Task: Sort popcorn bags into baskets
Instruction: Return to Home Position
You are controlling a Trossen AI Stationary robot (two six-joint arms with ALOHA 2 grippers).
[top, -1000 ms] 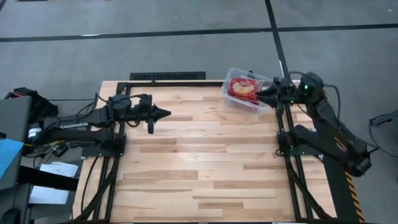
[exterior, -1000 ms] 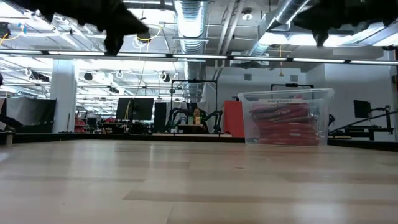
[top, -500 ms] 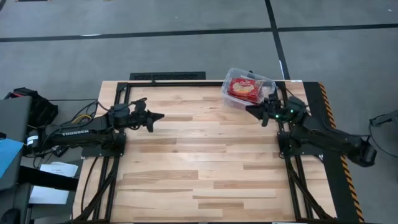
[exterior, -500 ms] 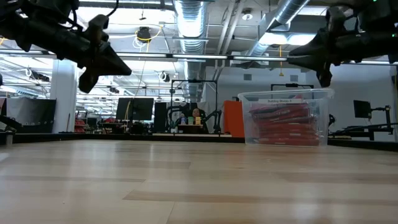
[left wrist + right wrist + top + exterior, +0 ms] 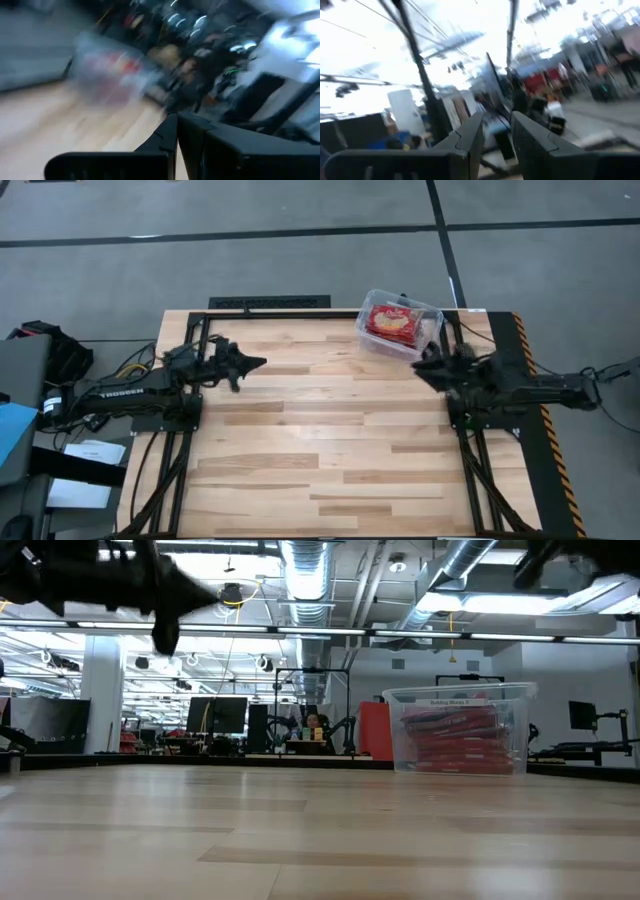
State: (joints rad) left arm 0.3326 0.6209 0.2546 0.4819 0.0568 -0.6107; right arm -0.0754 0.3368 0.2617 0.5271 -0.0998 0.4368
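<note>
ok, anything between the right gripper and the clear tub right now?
Nothing visible. Only bare table lies between the right gripper and the clear tub, which holds the popcorn bags. The left gripper waits far across the table.

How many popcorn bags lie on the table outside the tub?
0. Every visible popcorn bag sits stacked inside the clear tub at the far right of the table; the stack may hide some.

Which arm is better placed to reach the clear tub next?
Right, probably. The right end effector is close beside the tub of red packets; the left end effector is across the table.
</note>
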